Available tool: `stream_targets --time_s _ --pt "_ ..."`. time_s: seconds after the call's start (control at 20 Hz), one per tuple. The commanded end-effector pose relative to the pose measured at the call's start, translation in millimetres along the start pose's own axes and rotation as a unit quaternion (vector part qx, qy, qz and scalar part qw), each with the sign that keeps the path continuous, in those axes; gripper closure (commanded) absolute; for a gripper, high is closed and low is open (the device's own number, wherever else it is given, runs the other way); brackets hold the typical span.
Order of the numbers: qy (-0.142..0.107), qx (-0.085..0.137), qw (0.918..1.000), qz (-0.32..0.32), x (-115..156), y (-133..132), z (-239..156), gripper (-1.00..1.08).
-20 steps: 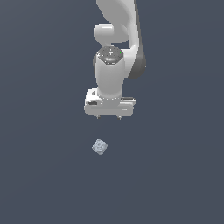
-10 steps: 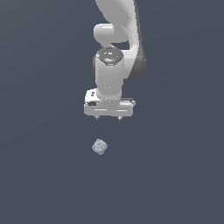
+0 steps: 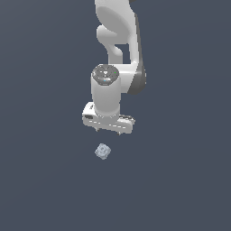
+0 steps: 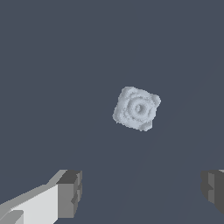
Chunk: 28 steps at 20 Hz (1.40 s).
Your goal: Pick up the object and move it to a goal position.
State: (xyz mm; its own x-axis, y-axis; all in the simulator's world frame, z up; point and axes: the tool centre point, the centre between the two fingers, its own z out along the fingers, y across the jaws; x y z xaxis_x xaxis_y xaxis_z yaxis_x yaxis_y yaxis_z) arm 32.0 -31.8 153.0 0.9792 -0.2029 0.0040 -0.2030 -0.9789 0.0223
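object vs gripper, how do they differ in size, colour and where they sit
The object is tiny, far smaller than the gripper. The object is pale grey-blue and lumpy; the gripper is white and smooth with dark fingertips. The object lies on the floor; the gripper hangs open above, not touching it.

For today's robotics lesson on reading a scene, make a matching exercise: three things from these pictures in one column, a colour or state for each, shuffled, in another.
Column 1:
1. object
2. gripper
3. arm

Column 2:
A. white, with a round cap on top
B. pale grey-blue, ring mark on its face, lying free
C. open, dark fingers wide apart, holding nothing

Pairs: 1-B, 2-C, 3-A
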Motion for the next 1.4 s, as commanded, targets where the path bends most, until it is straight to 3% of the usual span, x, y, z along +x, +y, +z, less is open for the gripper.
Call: stream_targets --time_s 0.0,0.6,1.05,1.35 --pt "-0.001 0.003 0.9993 0.037 12 4 13 -0.92" --pt "-0.004 0.010 0.9875 0.157 49 18 58 -0.92" --pt "-0.004 0.010 0.9861 0.166 51 19 66 -0.92" --pt "-0.004 0.011 0.9858 0.167 50 19 94 -0.92"
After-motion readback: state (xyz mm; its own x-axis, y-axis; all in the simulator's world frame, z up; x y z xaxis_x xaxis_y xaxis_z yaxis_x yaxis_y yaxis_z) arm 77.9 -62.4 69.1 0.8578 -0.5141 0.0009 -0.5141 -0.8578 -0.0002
